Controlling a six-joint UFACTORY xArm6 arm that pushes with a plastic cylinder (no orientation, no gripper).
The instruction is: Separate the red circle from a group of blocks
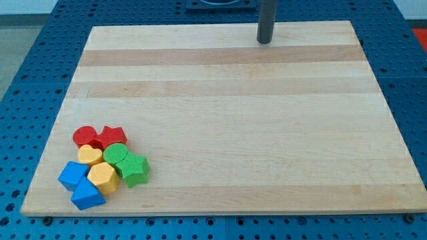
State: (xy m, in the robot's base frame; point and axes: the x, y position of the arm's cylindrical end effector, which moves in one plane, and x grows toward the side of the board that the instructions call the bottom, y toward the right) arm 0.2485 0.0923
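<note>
The red circle (84, 136) lies at the upper left edge of a tight group of blocks near the board's lower left corner. It touches a red star (113, 137) on its right and a yellow heart (90, 156) below. The group also holds a green circle (115, 155), a green star (135, 168), a yellow hexagon (103, 177), a blue cube (73, 175) and a blue triangle (87, 195). My tip (265, 41) is near the board's top edge, right of centre, far from all the blocks.
The wooden board (227, 120) lies on a blue perforated table (27, 80). The blocks sit close to the board's left and bottom edges.
</note>
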